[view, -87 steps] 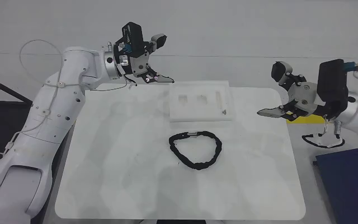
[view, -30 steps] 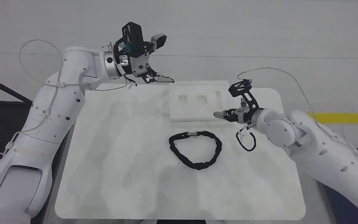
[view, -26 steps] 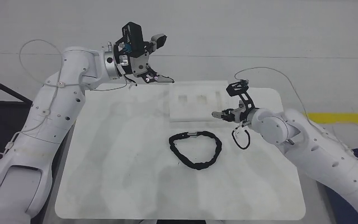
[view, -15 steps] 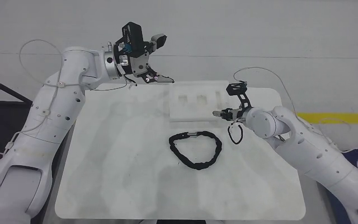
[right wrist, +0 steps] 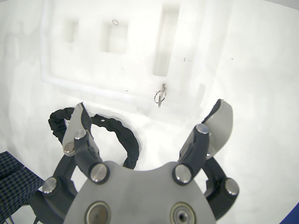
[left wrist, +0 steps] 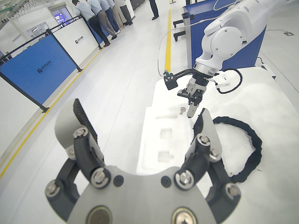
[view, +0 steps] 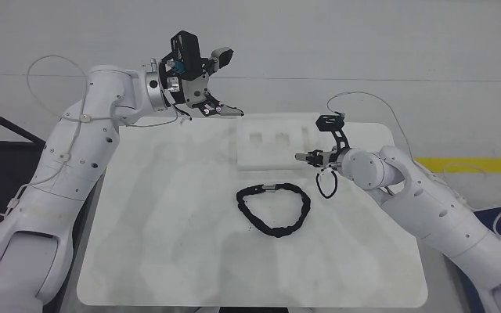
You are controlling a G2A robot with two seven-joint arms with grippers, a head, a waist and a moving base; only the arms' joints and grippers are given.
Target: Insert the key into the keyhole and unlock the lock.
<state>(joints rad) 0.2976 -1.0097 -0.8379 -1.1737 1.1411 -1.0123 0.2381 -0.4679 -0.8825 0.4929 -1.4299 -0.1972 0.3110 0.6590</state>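
White foam tray [view: 266, 158] bears the key [right wrist: 160, 97] beside its slot [right wrist: 164, 43]; left pincer [left wrist: 140, 108], right pincer [right wrist: 149, 107] both released.

Part of the chain lock [right wrist: 130, 141] behind the right gripper [right wrist: 149, 106]; teeth of the key [right wrist: 160, 97] too small, indistinct.

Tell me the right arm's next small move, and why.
Probably lower the right gripper over the key and close on it: the jaws stand open and empty, and the key lies just ahead of them on the foam tray, not yet grasped.
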